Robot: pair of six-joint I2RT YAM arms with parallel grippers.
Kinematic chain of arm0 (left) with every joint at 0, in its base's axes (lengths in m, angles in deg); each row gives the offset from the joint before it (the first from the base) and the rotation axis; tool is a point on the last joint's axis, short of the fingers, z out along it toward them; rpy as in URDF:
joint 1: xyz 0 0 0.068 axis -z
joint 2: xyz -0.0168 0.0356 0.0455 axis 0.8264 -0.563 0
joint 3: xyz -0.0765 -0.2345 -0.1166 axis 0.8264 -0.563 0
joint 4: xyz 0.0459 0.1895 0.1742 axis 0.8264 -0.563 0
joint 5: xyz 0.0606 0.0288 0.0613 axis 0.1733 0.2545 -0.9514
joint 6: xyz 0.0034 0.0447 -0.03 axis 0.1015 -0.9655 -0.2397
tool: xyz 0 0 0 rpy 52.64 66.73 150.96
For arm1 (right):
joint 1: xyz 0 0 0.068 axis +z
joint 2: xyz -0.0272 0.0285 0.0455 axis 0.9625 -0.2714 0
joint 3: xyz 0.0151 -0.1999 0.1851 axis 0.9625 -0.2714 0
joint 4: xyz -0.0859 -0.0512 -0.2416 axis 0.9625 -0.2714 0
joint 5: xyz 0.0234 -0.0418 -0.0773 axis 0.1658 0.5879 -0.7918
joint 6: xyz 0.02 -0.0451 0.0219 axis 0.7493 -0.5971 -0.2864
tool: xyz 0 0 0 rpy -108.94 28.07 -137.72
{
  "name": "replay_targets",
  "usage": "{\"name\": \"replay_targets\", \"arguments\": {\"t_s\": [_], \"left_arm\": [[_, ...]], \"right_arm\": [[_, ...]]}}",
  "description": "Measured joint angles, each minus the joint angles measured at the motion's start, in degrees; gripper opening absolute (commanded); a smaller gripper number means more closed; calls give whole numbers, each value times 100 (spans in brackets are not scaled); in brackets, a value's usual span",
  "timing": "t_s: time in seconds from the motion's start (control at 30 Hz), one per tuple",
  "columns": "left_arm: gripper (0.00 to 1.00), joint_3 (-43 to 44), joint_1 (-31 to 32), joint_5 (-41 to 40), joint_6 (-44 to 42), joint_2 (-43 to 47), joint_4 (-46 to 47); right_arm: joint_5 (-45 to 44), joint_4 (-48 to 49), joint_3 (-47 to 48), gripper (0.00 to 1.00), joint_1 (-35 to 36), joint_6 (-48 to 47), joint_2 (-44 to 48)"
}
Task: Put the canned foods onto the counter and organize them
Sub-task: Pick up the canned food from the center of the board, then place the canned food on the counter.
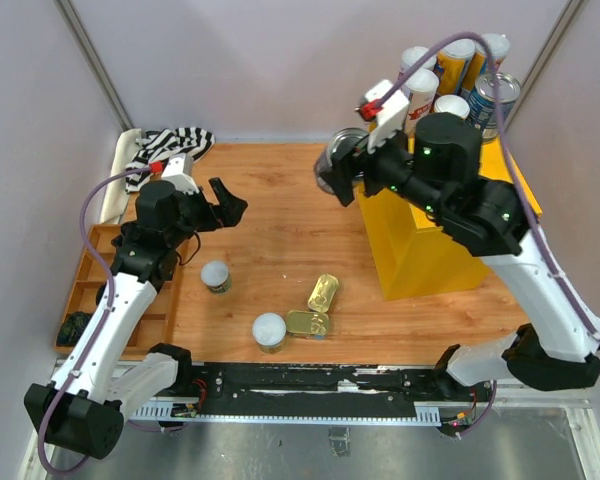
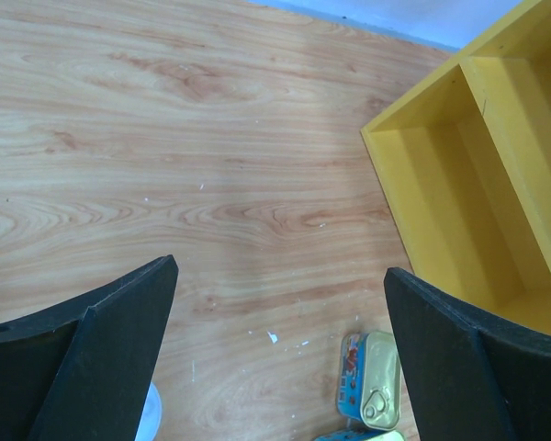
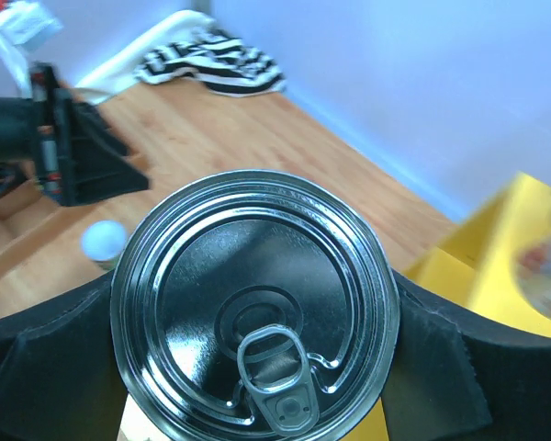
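My right gripper is shut on a silver-topped can and holds it in the air beside the upper left edge of the yellow counter. Black fingers press on both of the can's sides. Several cans stand on the counter's top at the back. On the table lie two flat gold tins and two white-lidded cans. My left gripper hovers open and empty over bare wood, with one white-lidded can below it.
A black-and-white striped cloth lies at the back left corner. A brown wooden compartment tray sits along the left edge under my left arm. The counter's two open shelves face the table's middle.
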State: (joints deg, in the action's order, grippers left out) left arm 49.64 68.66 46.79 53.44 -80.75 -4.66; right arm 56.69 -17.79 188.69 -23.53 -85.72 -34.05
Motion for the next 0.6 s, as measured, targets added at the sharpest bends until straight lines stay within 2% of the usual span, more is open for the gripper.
{"name": "replay_targets", "arguments": {"t_s": [0.2,0.37,0.6], "left_arm": [[100,0,0,184,-15,-98,2],[100,0,0,396,-20,-197,9],[100,0,0,575,-92,-262,11]], "right_arm": [[-723,-833,166,1,-780,-131,450],[-1032,-1513,166,1,-1939,-131,634],[-850,-2133,315,4,-3460,0,601]]}}
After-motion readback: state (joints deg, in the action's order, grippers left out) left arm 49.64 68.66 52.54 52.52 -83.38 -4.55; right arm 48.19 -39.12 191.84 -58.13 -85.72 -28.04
